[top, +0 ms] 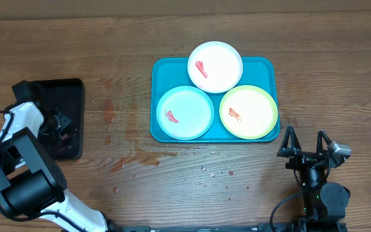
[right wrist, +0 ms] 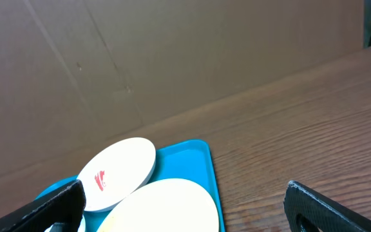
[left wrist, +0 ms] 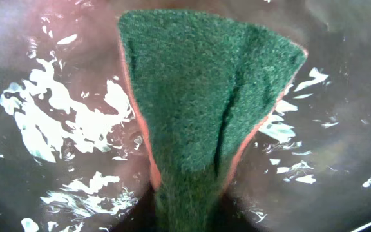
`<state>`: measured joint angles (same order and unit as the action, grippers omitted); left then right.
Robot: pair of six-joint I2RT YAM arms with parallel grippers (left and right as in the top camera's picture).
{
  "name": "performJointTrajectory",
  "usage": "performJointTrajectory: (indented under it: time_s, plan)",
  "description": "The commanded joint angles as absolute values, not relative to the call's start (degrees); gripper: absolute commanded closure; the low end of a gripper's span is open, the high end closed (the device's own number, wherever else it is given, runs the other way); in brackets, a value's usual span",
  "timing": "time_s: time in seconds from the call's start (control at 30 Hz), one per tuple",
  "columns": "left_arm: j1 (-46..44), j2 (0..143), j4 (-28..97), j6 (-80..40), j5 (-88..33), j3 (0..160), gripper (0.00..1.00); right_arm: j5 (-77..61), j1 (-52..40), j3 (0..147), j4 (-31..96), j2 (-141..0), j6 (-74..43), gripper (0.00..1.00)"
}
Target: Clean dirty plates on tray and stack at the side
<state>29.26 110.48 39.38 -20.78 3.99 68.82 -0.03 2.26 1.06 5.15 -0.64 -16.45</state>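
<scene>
The turquoise tray holds three plates, each with a red smear: white at the back, pale mint-blue front left, yellow-green front right. My left gripper is down in the black tray, shut on a green sponge with an orange edge; its fingers pinch the sponge's near end. My right gripper is open and empty, in front of the tray's right corner. The right wrist view shows the white plate, the yellow-green plate and the tray rim between the open fingers.
A smaller black tray sits at the left of the wooden table, its bottom wet and glinting. Wet patches and droplets mark the wood in front of the turquoise tray. A cardboard wall stands behind the table.
</scene>
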Motion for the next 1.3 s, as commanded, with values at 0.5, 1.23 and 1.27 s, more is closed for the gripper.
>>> performJointTrajectory:
  time_s: [0.5, 1.23, 1.27]
  plan:
    - [29.26, 112.51, 25.78, -20.53, 10.09, 67.24, 0.96, -0.21, 2.59, 0.45, 4.82, -0.38, -16.47, 0.00]
    - [29.23, 112.49, 38.57, -20.58, 4.40, 67.24, 0.96, -0.21, 2.59, 0.45, 4.82, -0.38, -16.47, 0.00]
    - [29.23, 112.49, 38.76, -20.58, 4.40, 67.24, 0.96, -0.21, 2.59, 0.45, 4.82, -0.38, -16.47, 0.00]
